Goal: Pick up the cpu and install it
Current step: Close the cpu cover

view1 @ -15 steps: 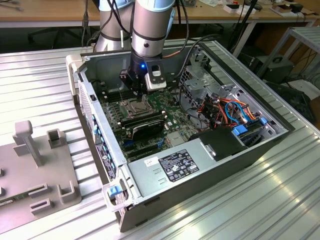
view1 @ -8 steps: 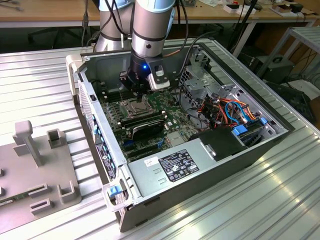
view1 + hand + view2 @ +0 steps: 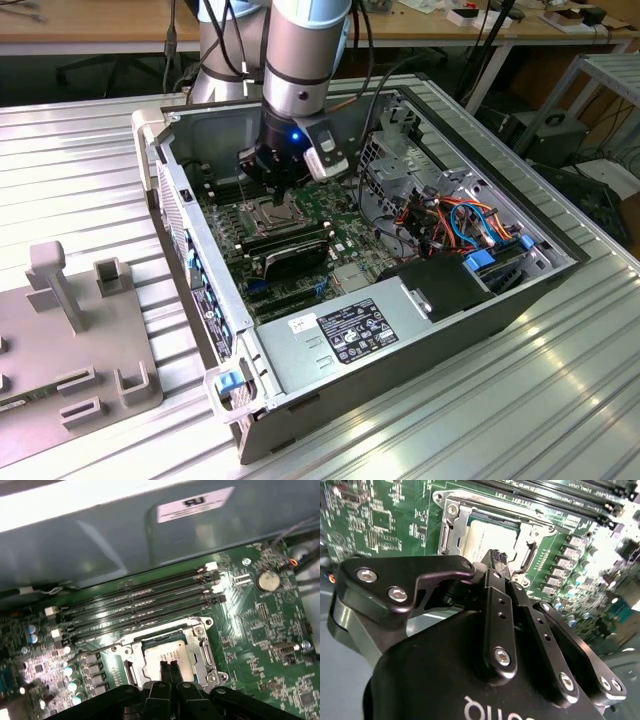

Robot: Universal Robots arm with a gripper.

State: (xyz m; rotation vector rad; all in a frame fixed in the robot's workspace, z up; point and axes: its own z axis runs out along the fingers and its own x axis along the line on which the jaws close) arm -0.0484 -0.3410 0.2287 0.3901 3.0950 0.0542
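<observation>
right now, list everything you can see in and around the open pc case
cpu: one, grey metallic, lying in the socket
socket: one, metal-framed, on the board
board: one, green, inside the case
memory slots: several, black, alongside the socket
coin battery: one, silver, on the board
case: one, grey, open, on the table
power supply: one, grey, inside the case
cables: several, orange and blue, in the case toward the exterior view's right
table: one, ribbed silver metal
fixture plate: one, grey, on the table at the exterior view's left
arm: one, silver-grey, reaching down into the case
gripper: one, black, fingers together over the cpu
</observation>
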